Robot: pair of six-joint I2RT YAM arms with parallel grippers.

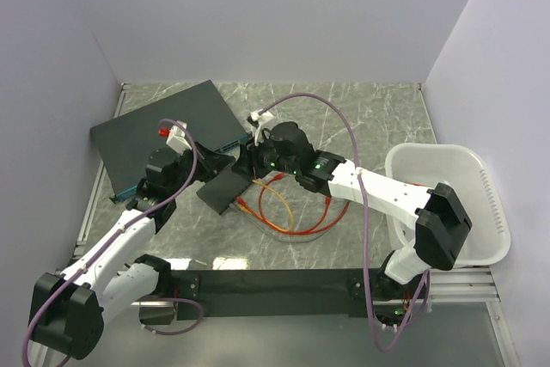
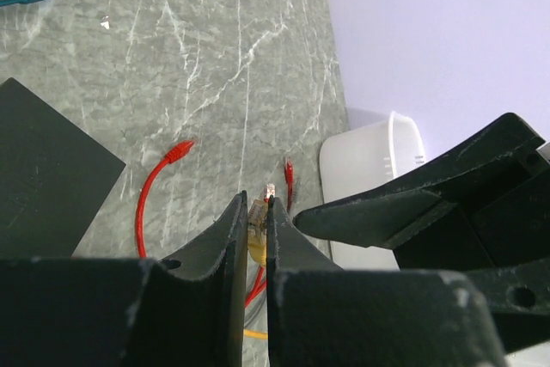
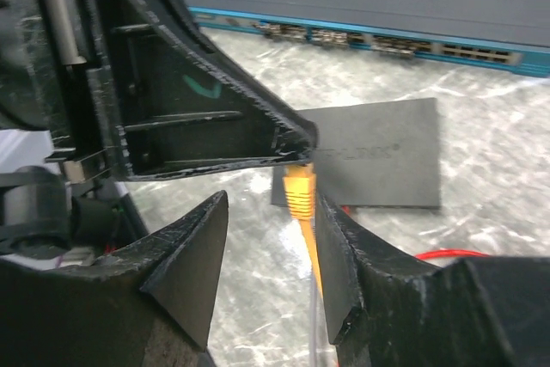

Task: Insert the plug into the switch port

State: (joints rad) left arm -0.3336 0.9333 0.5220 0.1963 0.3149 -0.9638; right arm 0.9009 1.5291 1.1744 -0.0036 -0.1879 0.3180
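My left gripper [image 2: 255,201] is shut on the yellow plug [image 2: 256,223] of an orange cable [image 1: 277,204], holding it above the floor. The plug [image 3: 299,192] also shows in the right wrist view, hanging from the left gripper's fingertip [image 3: 288,145]. My right gripper [image 3: 271,242] is open around the plug's boot, which lies close to its right finger [image 3: 344,251]. The small flat black box [image 1: 225,188] lies just below both grippers; it shows in the right wrist view [image 3: 378,161] from above. Its port is not visible.
The large dark slab [image 1: 159,131] with a blue front strip [image 3: 378,40] lies behind at the left. A red cable [image 2: 159,186] loops on the floor by the orange one. A white bin [image 1: 447,204] stands at the right. Walls enclose the table.
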